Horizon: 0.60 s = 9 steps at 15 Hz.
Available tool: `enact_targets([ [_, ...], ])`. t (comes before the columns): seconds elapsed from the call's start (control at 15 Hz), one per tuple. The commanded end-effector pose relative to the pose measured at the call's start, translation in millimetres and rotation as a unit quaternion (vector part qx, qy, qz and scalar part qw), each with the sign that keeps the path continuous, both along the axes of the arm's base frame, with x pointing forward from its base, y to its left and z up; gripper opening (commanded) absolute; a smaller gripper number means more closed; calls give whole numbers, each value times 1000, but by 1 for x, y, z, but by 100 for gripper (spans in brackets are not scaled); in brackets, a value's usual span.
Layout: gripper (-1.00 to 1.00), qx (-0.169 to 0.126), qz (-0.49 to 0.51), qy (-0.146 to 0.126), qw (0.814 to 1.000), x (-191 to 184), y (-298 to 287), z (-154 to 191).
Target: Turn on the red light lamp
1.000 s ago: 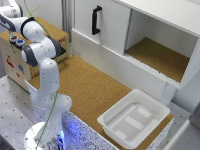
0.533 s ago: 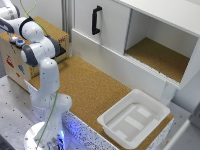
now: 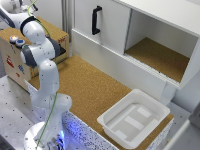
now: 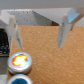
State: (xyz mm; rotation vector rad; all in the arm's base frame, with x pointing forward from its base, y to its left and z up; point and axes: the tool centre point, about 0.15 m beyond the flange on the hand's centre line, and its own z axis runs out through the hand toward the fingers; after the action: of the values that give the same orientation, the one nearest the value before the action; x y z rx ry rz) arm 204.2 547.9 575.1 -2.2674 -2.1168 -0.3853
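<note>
Only wrist view shows gripper (image 4: 39, 31) clearly: two pale fingers (image 4: 14, 31) spread wide, nothing between them, touching nothing, just cork-textured surface behind. Exterior view hides gripper behind white arm (image 3: 39, 55) at upper left; fingers not visible there. Red light lamp (image 4: 20, 61) in wrist view: round orange-red dome in pale metal ring, sitting close under one finger, slightly off from fingertip, not in contact. Looks bright at centre, possibly lit, hard to tell through blur. Blue round cap (image 4: 19, 80) just beside it, partly cut by frame edge. In exterior view same pair seen as tiny dots on top of wooden box (image 3: 15, 62) at exterior view's left: red light lamp (image 3: 13, 38) next to blue cap (image 3: 20, 42), both near box's front edge, arm's upper links just beside them. Exterior view also gives wider scene missing from wrist view: cork tabletop (image 3: 92, 87), white cabinet (image 3: 150, 40) with black handle (image 3: 95, 20) and open cork-lined compartment, white plastic tray (image 3: 134, 117) near table's lower corner toward exterior view's right, well apart from box.
</note>
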Motion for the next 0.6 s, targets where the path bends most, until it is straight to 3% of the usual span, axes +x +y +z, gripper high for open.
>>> enact_targets([
  [0.0, 100, -16, 43, -17, 999, 62, -37, 1],
  [0.2, 100, -29, 60, -11, 998, 85, -63, -11],
  [0.53, 100, -44, 67, 41, 996, 104, -92, -48],
])
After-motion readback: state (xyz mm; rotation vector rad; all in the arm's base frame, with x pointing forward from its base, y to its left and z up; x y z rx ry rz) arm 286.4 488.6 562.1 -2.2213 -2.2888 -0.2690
